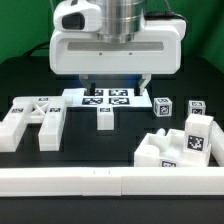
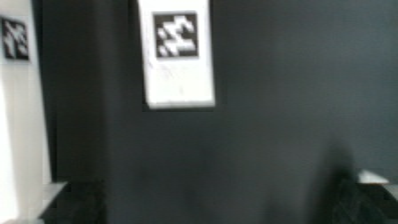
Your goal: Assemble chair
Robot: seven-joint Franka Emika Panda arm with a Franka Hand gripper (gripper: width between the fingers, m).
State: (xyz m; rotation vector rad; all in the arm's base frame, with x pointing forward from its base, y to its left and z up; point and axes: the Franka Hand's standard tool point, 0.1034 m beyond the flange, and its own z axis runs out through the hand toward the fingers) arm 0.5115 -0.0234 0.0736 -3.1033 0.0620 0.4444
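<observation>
White rail (image 1: 110,180) fronts tagged chair pieces (image 1: 185,145) on black table (image 1: 120,142).

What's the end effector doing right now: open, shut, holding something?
End effector: open, nothing between its fingers.

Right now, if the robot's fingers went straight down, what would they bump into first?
Probably just the bare black table. The open fingers straddle empty surface in the wrist view. The tagged white bar lies clear of them, though depth is unclear.
</observation>
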